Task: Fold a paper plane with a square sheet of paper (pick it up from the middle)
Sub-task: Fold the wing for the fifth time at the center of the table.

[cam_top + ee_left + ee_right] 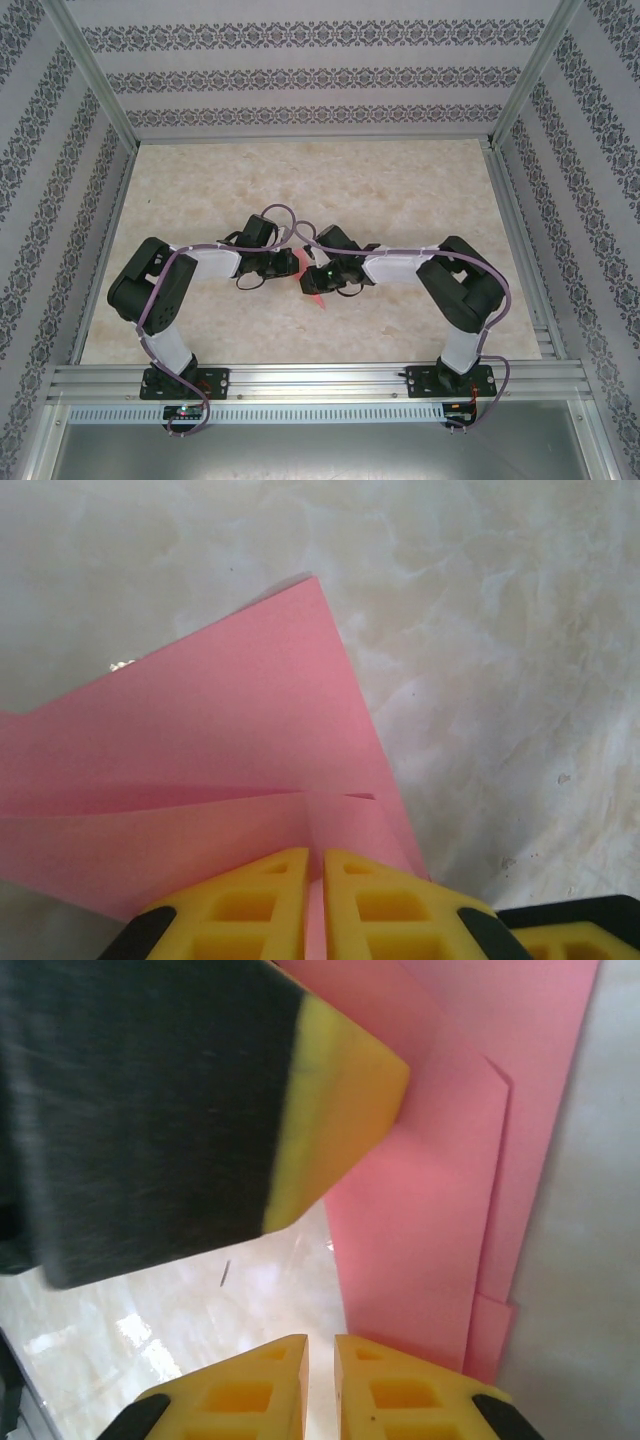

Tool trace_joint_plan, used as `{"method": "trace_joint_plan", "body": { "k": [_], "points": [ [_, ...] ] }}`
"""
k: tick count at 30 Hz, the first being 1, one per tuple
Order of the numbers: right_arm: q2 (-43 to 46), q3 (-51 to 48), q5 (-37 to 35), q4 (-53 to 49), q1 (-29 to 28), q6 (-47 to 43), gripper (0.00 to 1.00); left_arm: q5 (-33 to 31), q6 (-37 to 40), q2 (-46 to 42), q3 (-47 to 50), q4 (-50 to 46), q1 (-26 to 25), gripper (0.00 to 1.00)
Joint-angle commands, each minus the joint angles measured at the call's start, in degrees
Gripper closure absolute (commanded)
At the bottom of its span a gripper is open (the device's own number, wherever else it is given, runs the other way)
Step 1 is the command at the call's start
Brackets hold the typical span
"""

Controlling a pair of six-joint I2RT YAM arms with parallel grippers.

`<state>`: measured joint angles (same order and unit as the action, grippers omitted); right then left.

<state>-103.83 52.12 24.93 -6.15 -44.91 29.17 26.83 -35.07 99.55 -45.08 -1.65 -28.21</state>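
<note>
Left gripper point(315, 870) pinches the paper point(230, 740) at a layered edge, mid-frame in the top view. We find the right gripper point(320, 1355) pressed together beside it, gripping nothing visible. We judge several folds made; a narrow dart shape already.

pink paper sheet point(220, 740): 1 | end effectors: 2 (left point(316, 858), right point(321, 1342)) | table point(500, 630): 1

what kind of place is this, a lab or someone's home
Probably a purpose-built robot test cell, not a home: the left arm and right arm are bolted to an aluminium rail, with a marble-look tabletop boxed in by metal-framed patterned wall panels.
</note>
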Motion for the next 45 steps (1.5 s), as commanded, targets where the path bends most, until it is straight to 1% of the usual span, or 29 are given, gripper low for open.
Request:
{"method": "trace_joint_plan", "body": {
  "k": [1, 4, 8, 11, 13, 18, 23, 30, 45],
  "points": [
    [-1.5, -1.1, -1.9, 4.2, 0.3, 3.0, 0.85, 1.2, -1.0, -1.3, -1.4, 1.8, 0.0, 0.86],
    [-1.6, -3.9, -2.6, 6.3, 0.9, 4.8, 0.85, 1.1, -1.0, -4.3, -0.8, 2.8, -0.1, 0.82],
    [-0.9, -7.4, -2.6, 9.4, 1.9, 7.3, 0.85, -2.5, -0.7, -8.0, 1.2, 3.6, -0.1, 0.74],
    [-0.8, -8.3, -2.4, 10.1, 2.1, 8.2, 0.85, -3.7, -0.9, -8.4, 3.1, 5.6, 0.2, 0.72],
    [-1.0, -8.5, -2.3, 10.0, 2.1, 8.6, 0.85, -3.5, -0.8, -7.6, 3.8, 6.8, 0.2, 0.72],
    [-1.5, -8.9, -2.2, 9.3, 2.6, 8.6, 0.85, -3.6, -0.1, -5.9, 4.6, 9.2, 0.7, 0.77],
    [-2.0, -8.9, -2.0, 8.3, 2.6, 8.4, 0.85, -3.4, 2.3, -5.0, 5.4, 11.9, 0.9, 0.8],
    [-2.8, -8.4, -2.6, 6.2, 2.6, 8.3, 0.85, -3.6, 3.8, -4.2, 6.7, 13.9, 1.5, 0.82],
    [-3.7, -9.1, -2.6, 4.0, 2.6, 6.8, 0.86, -4.4, 4.2, -0.9, 5.7, 15.6, 2.2, 0.82]
  ]
}}
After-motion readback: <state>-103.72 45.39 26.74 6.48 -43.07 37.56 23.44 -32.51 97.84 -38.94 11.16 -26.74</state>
